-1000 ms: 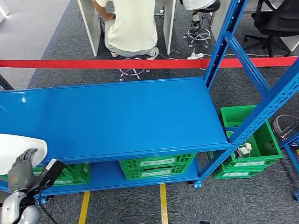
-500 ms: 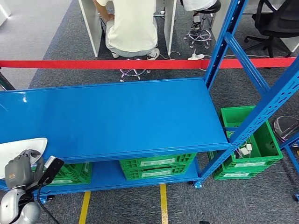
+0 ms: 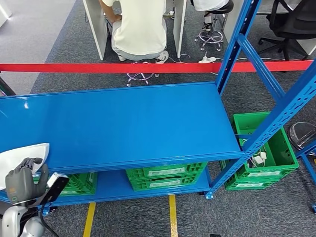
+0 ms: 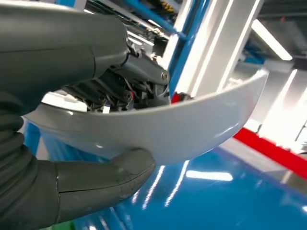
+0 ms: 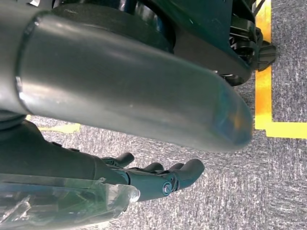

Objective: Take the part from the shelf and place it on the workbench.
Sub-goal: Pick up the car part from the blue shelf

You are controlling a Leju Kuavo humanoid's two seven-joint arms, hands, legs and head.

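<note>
Left hand (image 3: 23,183) around white part (image 3: 19,157)

A red barrier tape (image 3: 111,67) is stretched across the scene behind the rack. Beyond it, a person in a pale shirt (image 3: 139,24) is seated on a stool (image 3: 139,76) at a white desk (image 3: 98,27). Green crates (image 3: 166,177) are tucked on the lowest level — another green crate (image 3: 277,148) sits on grey carpet at right. Yellow floor lines (image 3: 172,215) are seen below, a black office chair (image 3: 294,19) far right.
</note>
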